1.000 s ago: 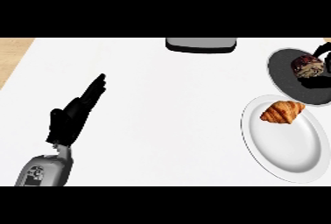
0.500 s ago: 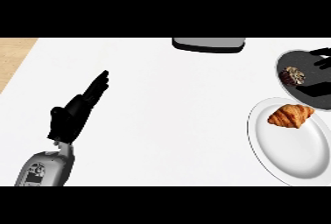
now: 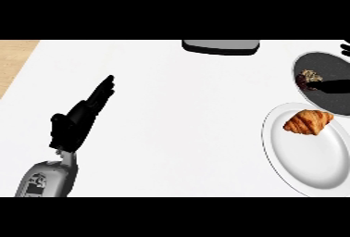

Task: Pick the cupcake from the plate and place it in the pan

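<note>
The white worktop (image 3: 191, 115) fills most of the frame, w/ a wooden strip at the upper left edge. At lower right sits a big white plate (image 3: 321, 162). Just above it, and seeming to meet its rim, is a dark round dish (image 3: 328, 65), cut by the right edge. We can't tell for sure if it's a dark plate or the pan.

At lower left the grey forearm (image 3: 48, 178) carries the left hand (image 3: 75, 122). Its fingers are straight and released, pointing to the upper right, holding nothing. We judge it's parked well apart from the dishes so it stays out of the way.

A grey, dark-rimmed object (image 3: 220, 45) is cut off at top centre; poss. the pan, but too little shows.

The croissant (image 3: 309, 121) lies on the white plate's upper part, long axis approx. left-right.

The cupcake (image 3: 309, 78) sits in the dark dish, left of centre. It's too small to read its tilt or long axis. A dark bar runs from beside it to the right edge; limb or shadow, we can't say.

A sliver of the right hand (image 3: 345, 47) shows at the top right corner, near the dish, prob. there for the cupcake. Whether it's released or clenched we can't tell.
</note>
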